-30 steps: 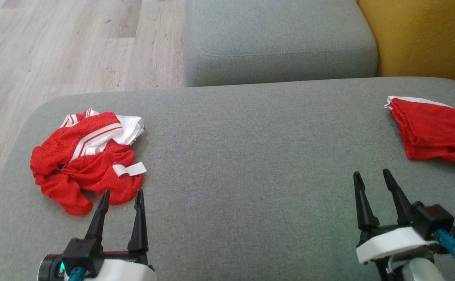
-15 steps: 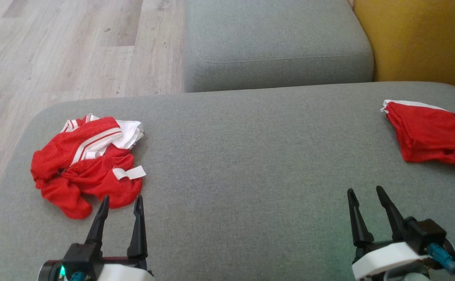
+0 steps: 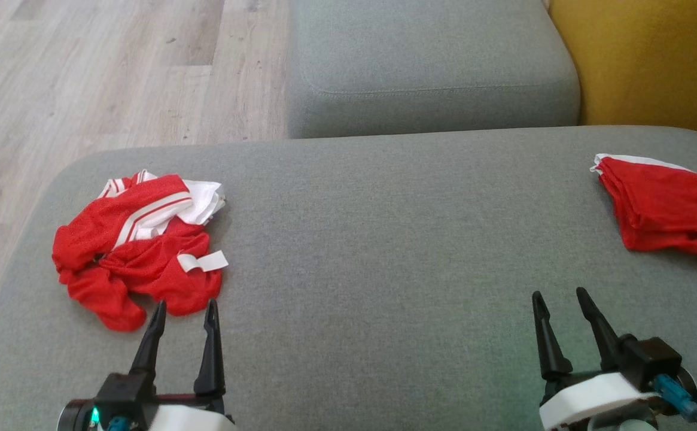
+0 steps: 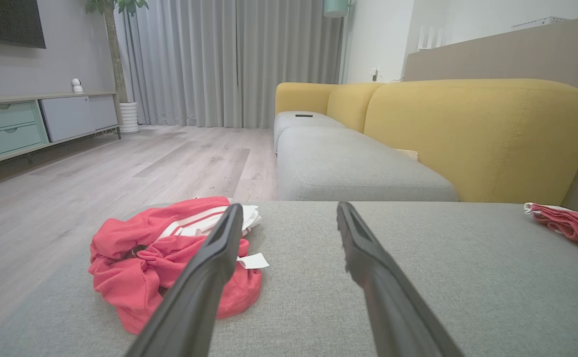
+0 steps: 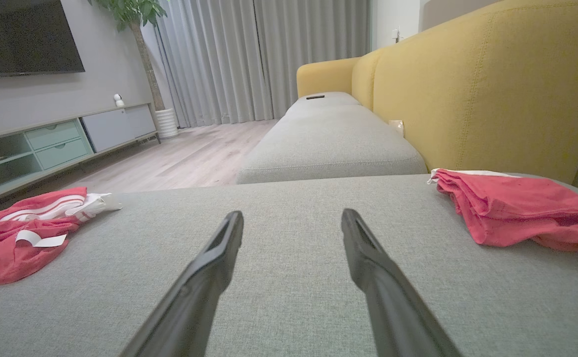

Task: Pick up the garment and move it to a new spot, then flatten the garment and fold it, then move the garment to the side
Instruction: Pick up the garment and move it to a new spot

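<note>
Left gripper (image 3: 185,305) and right gripper (image 3: 559,294) stood wide open, empty. Pinching the left garment (image 3: 136,251) shallowly might lift only its tag (image 3: 203,261).

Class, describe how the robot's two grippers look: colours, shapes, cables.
The left gripper and right gripper each have two long, tapering black fingers on a black block, backed by a white shell. Each carries a teal-blue cable plug; the left shows a green light.

- Head cam: high up, looks fwd & down on grey cushion (image 3: 384,239).
- L wrist cam: low, cushion's near left, faces far.
- R wrist cam: low, near right, same heading.
- All 3 share crumpled red garment (image 3: 139,257) & folded red garment (image 3: 665,209).
</note>
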Controlling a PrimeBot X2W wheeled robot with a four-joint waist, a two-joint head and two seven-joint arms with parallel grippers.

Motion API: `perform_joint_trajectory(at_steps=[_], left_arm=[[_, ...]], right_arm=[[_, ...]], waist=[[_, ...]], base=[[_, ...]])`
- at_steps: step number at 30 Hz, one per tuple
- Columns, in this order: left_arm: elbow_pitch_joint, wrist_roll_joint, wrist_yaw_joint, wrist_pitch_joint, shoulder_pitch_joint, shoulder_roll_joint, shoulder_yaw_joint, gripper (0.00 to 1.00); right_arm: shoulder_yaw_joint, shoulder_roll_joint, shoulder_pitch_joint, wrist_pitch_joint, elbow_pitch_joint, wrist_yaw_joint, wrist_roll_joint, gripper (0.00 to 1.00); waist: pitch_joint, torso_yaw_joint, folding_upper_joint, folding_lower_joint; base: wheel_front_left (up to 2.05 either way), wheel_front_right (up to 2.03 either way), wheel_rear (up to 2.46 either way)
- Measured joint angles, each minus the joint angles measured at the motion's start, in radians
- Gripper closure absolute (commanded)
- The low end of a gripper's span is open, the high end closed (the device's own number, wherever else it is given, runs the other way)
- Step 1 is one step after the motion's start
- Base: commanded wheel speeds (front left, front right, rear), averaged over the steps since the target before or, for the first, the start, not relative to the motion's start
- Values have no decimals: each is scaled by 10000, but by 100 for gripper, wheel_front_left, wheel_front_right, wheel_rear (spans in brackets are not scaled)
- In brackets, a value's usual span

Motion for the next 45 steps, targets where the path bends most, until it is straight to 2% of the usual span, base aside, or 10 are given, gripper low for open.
perform_joint_trajectory(at_steps=[16, 22, 28, 41, 45], left_arm=[[27, 0, 10, 0, 0, 0, -2, 0], [65, 4, -2, 0, -5, 0, -8, 0], [86, 138, -17, 0, -15, 2, 21, 0], [-71, 383, -314, 0, 242, 38, 508, 0], [-176, 385, -324, 0, 303, 67, 690, 0]], right_arm=[[4, 31, 1, 0, 17, 0, -4, 0], [-113, 50, 161, 0, -44, 0, 2, 0], [-100, 100, 671, 0, -94, 0, 15, 0], [-326, 282, 1077, 0, -92, 0, 25, 0], [-274, 299, 1010, 0, -88, 0, 23, 0]], waist=[[77, 83, 0, 0], [78, 375, 0, 0], [71, 1139, 0, 0], [-103, 3405, 0, -1], [-91, 3737, 0, -1]], base=[[0, 0, 0], [0, 0, 0], [0, 0, 0], [0, 0, 0], [0, 0, 0]])
